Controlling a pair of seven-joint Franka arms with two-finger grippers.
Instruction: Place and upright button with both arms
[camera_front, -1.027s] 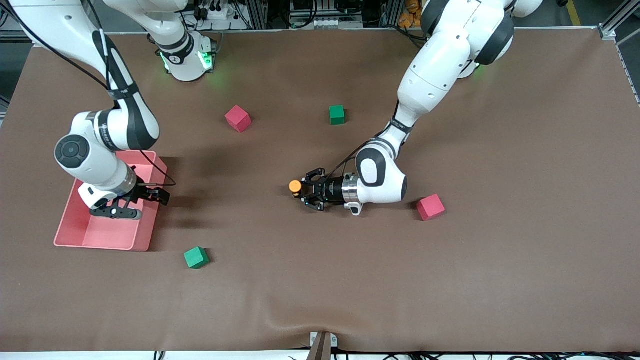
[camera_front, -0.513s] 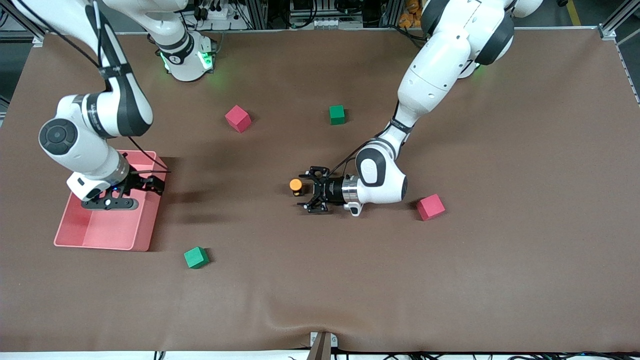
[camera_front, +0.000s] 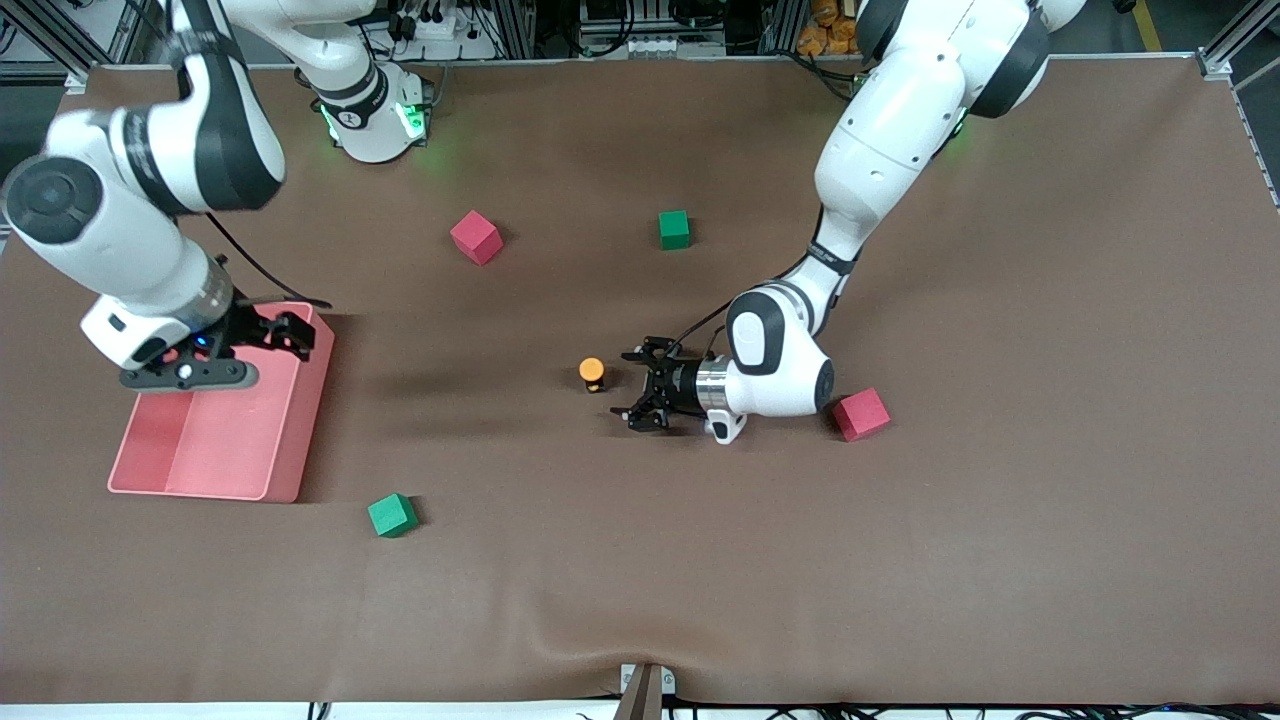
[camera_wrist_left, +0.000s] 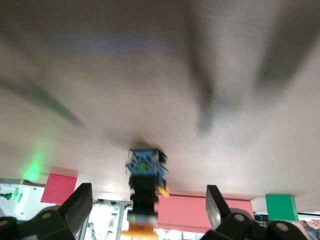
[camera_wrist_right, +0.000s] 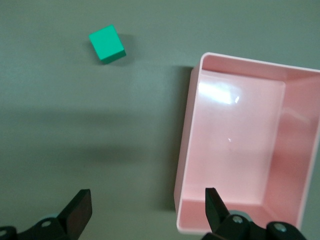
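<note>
The button (camera_front: 592, 373) stands upright on the brown table near its middle, orange cap on top. My left gripper (camera_front: 636, 389) lies low and level just beside it toward the left arm's end, open, a small gap away from it. In the left wrist view the button (camera_wrist_left: 145, 190) shows between the open fingers (camera_wrist_left: 75, 210) but ahead of them, untouched. My right gripper (camera_front: 285, 338) hangs open and empty over the corner of the pink bin (camera_front: 230, 450). The right wrist view shows its open gripper (camera_wrist_right: 145, 197) over the bin's edge (camera_wrist_right: 182, 165).
A red cube (camera_front: 476, 237) and a green cube (camera_front: 674, 229) lie nearer the arms' bases. Another red cube (camera_front: 861, 414) sits close by the left wrist. A green cube (camera_front: 392, 515) (camera_wrist_right: 106, 44) lies near the bin, nearer the front camera.
My left gripper opened, let go of the button and drew back toward the left arm's end; the button now stands alone. My right arm rose and swung away from the bin's middle.
</note>
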